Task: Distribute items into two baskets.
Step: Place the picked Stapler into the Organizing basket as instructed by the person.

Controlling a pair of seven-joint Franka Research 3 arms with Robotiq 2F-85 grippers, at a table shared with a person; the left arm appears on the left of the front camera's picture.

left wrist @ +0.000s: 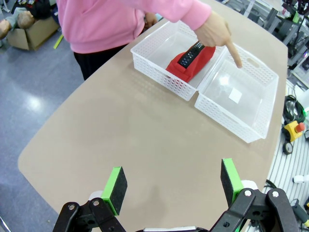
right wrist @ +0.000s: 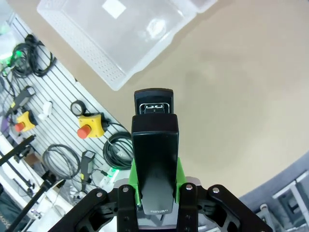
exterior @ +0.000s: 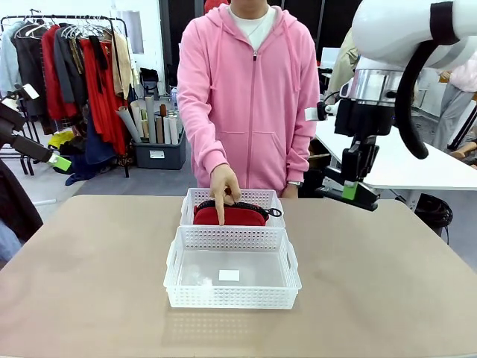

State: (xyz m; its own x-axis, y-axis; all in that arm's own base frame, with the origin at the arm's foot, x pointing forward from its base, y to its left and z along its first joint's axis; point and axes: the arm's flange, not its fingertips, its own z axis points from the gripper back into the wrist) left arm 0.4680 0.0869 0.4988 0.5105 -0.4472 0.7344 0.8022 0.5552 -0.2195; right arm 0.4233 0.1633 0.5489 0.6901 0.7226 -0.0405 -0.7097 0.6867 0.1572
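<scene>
Nearest the camera, the white lattice-sided plastic basket (exterior: 232,277) holds no item, only a small white label on its floor. Touching it behind, the matching far basket (exterior: 257,198) already contains the red fabric zip pouch (exterior: 231,215), while a person's hand (exterior: 223,185) points into the near basket. High at the right, the right gripper (exterior: 351,188) is clamped on the small black stapler (right wrist: 155,150), not yet delivered. Well off left, the left gripper (left wrist: 174,181) hangs wide open, holding nothing.
</scene>
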